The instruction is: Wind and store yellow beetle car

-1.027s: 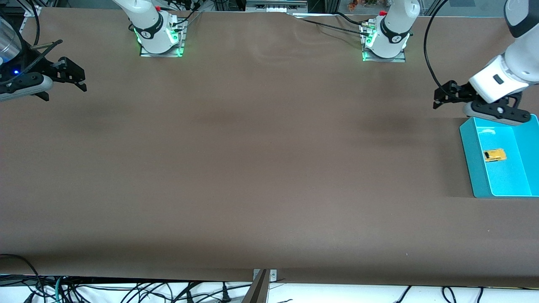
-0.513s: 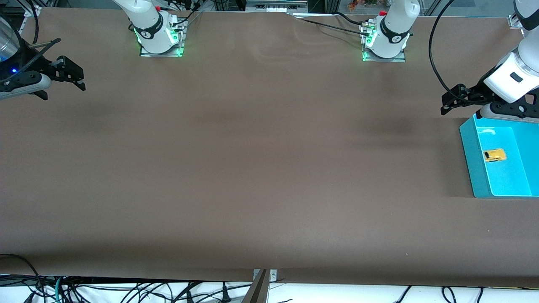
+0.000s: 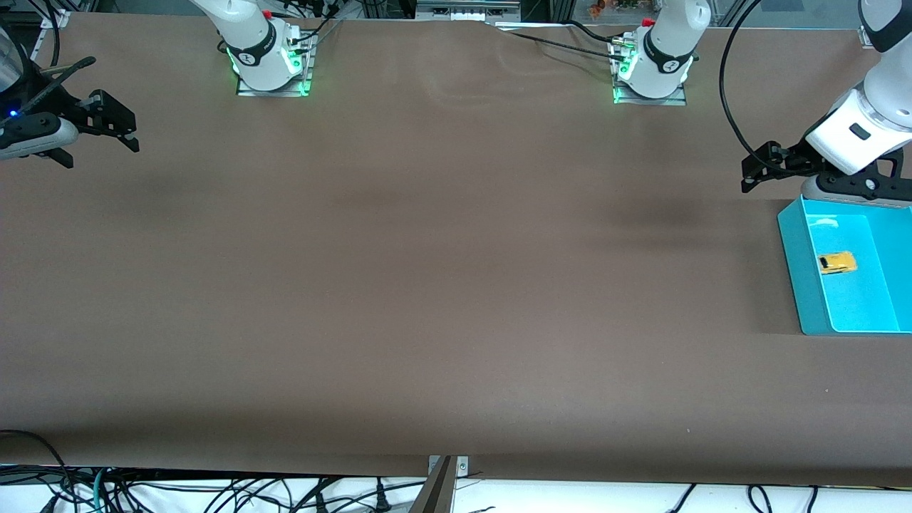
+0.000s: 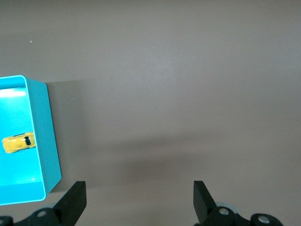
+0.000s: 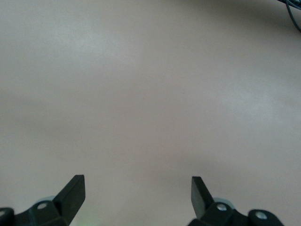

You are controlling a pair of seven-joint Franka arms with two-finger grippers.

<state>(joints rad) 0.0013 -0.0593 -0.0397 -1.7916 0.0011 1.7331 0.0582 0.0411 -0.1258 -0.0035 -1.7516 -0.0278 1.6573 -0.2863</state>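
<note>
The yellow beetle car (image 3: pixel 836 263) is seen lying stored in the teal bin (image 3: pixel 795 271) at the bench (image 3: pixel 427 285) edge by the left arm's end, so both the left pincer (image 3: pixel 757 167), above the bench beside the bin, and the waiting right pincer (image 3: pixel 114 122) are held released and empty.

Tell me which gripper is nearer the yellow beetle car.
Left. The left gripper hangs beside the blue bin holding the yellow beetle car; the right gripper waits at the right arm's end of the table.

Matt brown table covering (image 3: pixel 427 285), smooth glossy turquoise plastic bin (image 3: pixel 798 278), shiny yellow beetle car (image 3: pixel 836 263).
</note>
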